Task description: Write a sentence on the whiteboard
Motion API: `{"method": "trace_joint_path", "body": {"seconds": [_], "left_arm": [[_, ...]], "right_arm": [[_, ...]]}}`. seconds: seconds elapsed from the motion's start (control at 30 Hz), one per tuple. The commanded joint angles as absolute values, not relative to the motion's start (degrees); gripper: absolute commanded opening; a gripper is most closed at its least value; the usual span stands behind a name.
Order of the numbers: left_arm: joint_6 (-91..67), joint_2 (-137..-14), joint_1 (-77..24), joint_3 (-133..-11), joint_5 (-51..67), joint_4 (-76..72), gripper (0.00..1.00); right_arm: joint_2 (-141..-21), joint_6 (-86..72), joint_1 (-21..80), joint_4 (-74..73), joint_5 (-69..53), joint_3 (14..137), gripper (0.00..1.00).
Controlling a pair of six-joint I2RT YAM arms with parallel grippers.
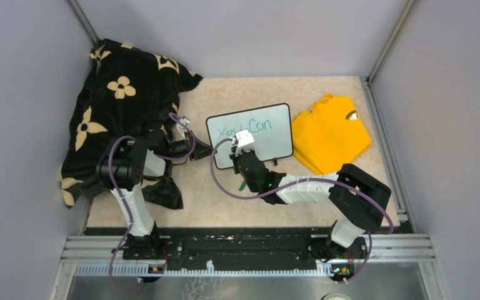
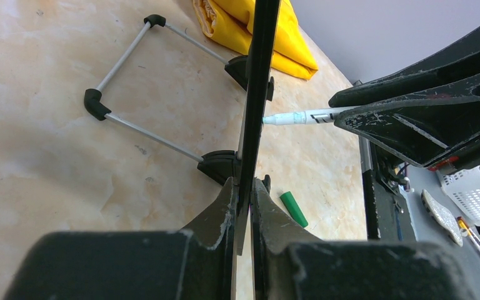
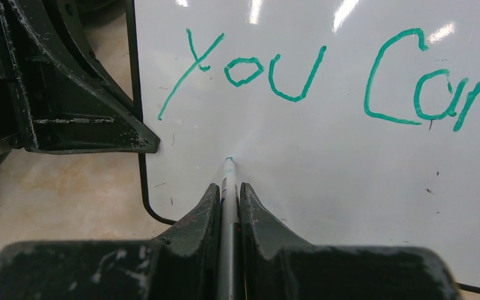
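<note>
Two green words (image 3: 250, 69) top the small black-framed whiteboard (image 1: 278, 140) standing mid-table beside the folded yellow shirt (image 1: 328, 134), so the right gripper (image 3: 228, 189), clamped on the white green-tipped marker (image 3: 229, 169), should press lightly (the left gripper (image 2: 244, 185) pinches the frame edge steady) starting line two.

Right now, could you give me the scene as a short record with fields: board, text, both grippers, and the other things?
board: whiteboard standing on its wire stand on the table
text: "You Can" in green
left gripper: shut on the whiteboard's left edge
right gripper: shut on the marker, tip at the board below "You"
cap: green cap lying on the table near the board
other: yellow shirt right of the board; black blanket at left
</note>
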State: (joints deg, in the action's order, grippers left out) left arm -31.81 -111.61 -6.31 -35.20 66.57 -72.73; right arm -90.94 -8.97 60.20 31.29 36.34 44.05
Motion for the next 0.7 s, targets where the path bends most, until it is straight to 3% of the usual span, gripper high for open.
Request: {"method": "trace_joint_path", "body": {"seconds": [0.0,0.67], "left_arm": [[-30.5,-112.3,-7.0,-35.5,66.6,-68.6,0.0],[-29.8,-112.0,-7.2,-35.6,66.5,-67.4,0.0]], "right_arm": [[-91.6,-10.6,59.6,31.8,36.2,45.3,0.0],[-89.6,-14.4,59.8,30.4,35.4,39.8,0.0]]}}
